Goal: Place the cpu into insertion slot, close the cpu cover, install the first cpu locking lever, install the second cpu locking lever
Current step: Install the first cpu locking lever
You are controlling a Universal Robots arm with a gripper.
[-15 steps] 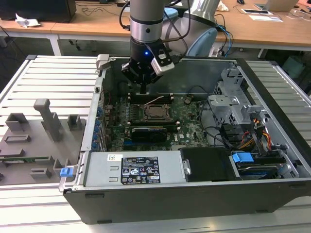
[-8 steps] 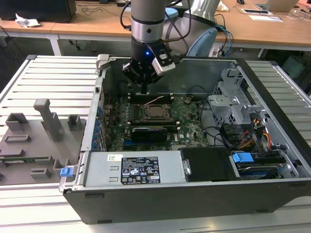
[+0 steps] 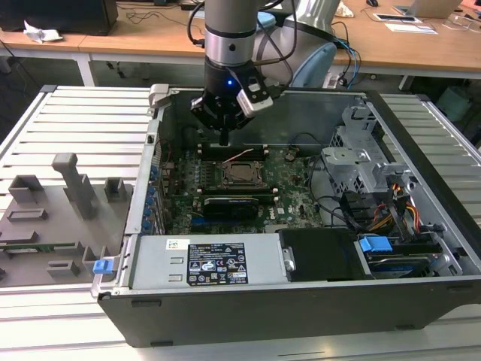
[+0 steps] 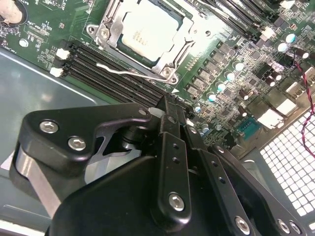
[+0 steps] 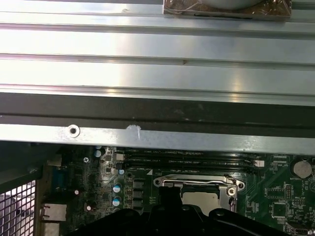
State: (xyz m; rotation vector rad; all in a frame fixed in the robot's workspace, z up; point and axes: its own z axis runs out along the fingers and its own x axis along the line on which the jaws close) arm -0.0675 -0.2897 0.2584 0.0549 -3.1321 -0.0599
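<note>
One cpu [image 4: 145,30] sits in the insertion slot [image 4: 110,12]; the claw [image 4: 170,105], pinched closed, hovers empty nearby.

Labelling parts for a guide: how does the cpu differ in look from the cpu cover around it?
The cpu is a solid, pale silvery plate; the cpu cover is a thin metal frame with a large open window. The cpu lies inside, the cpu cover rings its edges. Both are square and lie flat on the green motherboard.

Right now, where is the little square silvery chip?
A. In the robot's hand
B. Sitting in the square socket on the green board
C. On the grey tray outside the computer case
B: the small square silvery chip lies inside the metal-rimmed square socket on the green board, seen in the second wrist view.
</note>
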